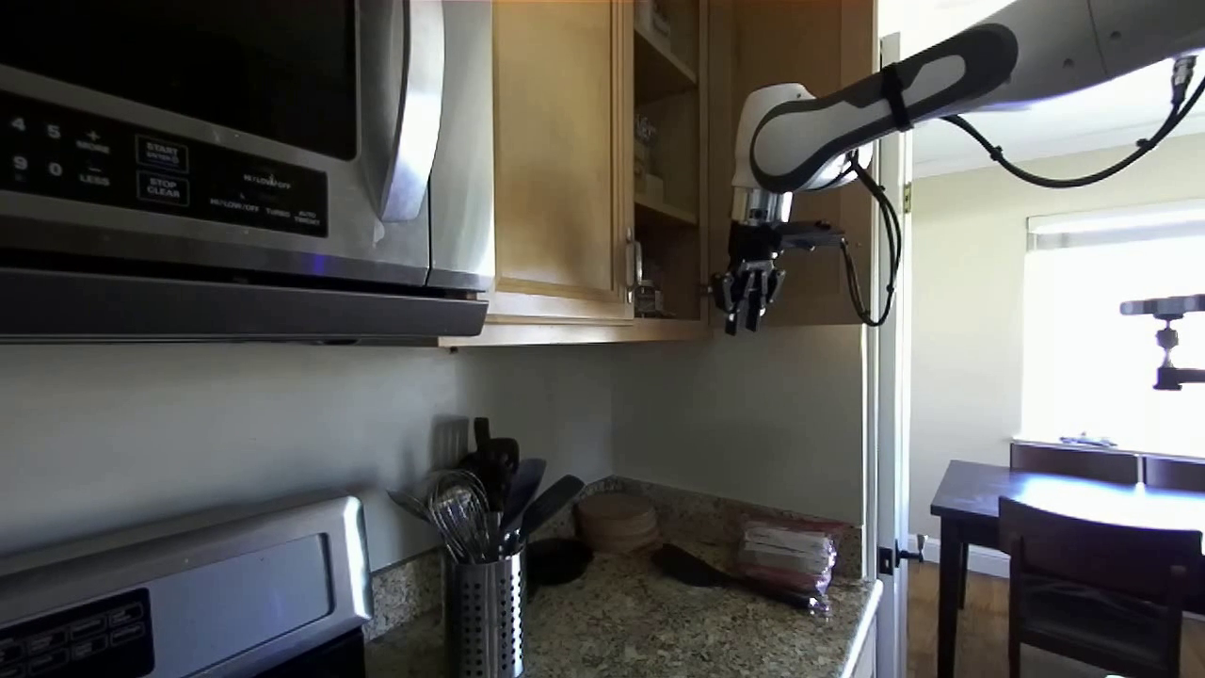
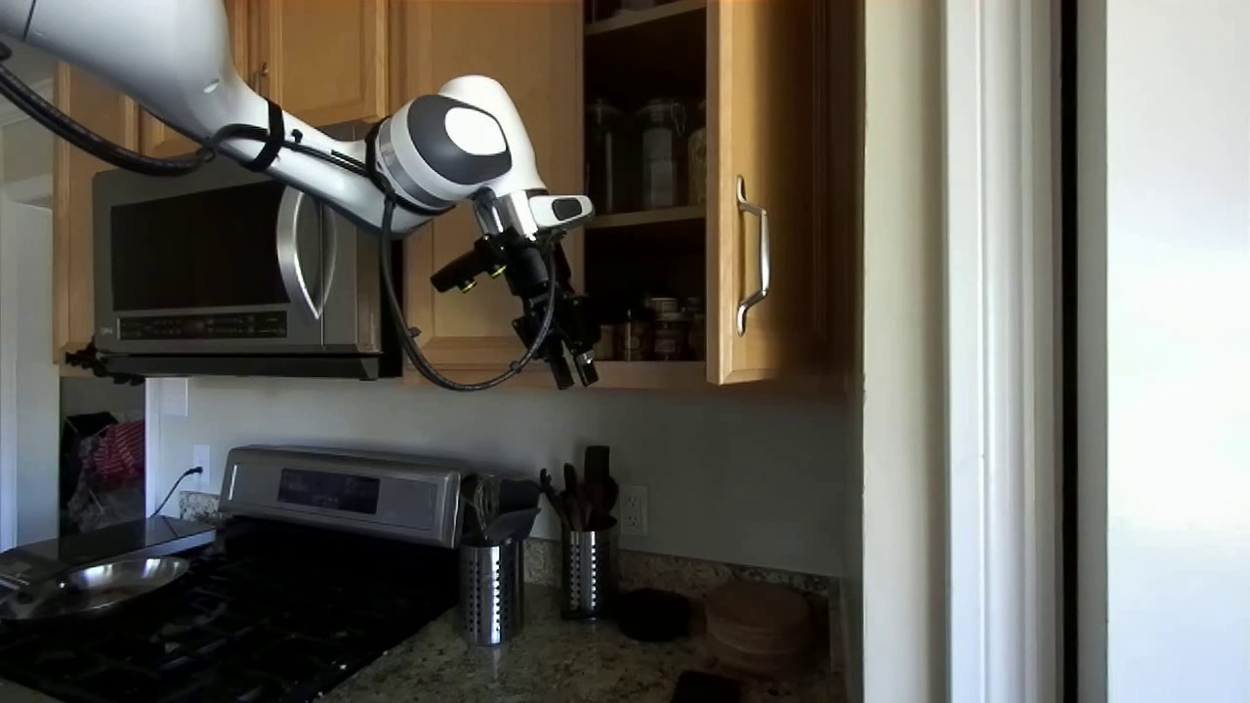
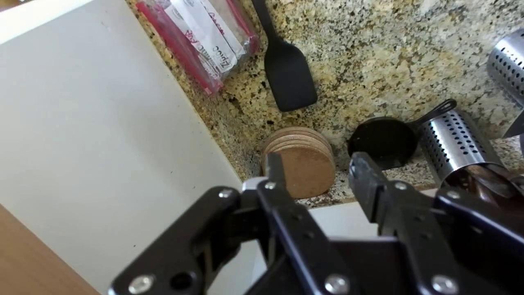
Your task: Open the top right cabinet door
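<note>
Pale wood makes up the door (image 2: 786, 176), standing well ajar at the upper right of the frame in an exterior view, its metal handle (image 2: 765, 254) on the face turned away from the exposed shelves (image 2: 649, 217). The tool (image 2: 574, 376) points downward near the middle of that frame, left of the door; the wrist view shows its fingers (image 3: 276, 170) parted with nothing between them, so it is released. Placed before the shelves and off the handle, it probably serves to push the door's inner side wider, if more swing is wanted; the task looks nearly done. Such a sweep could clip the jars (image 2: 659, 151) if it ran too deep. Lower in the frame, on the counter (image 2: 557, 664), steel cans (image 2: 491, 596) hold utensils (image 2: 513, 525) upright, likely for easy reach from the stove (image 2: 312, 566).
</note>
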Controlling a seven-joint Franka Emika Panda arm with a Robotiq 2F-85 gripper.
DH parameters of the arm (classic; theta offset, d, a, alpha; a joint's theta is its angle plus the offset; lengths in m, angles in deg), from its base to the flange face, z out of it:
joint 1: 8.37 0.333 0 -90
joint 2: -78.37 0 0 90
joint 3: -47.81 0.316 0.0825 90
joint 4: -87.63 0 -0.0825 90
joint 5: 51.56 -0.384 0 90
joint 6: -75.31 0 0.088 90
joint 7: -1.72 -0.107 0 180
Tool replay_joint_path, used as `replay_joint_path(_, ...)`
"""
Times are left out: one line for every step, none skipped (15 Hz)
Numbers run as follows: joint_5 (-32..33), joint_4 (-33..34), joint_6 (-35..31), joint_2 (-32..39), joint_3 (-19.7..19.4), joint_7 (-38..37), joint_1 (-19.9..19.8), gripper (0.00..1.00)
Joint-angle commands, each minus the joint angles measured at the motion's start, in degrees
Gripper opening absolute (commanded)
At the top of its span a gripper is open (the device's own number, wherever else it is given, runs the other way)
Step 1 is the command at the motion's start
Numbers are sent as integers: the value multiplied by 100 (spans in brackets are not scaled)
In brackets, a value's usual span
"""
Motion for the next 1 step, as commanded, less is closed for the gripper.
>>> replay_joint_path(-2, 22, 19, 7, -10, 6, 8, 52)
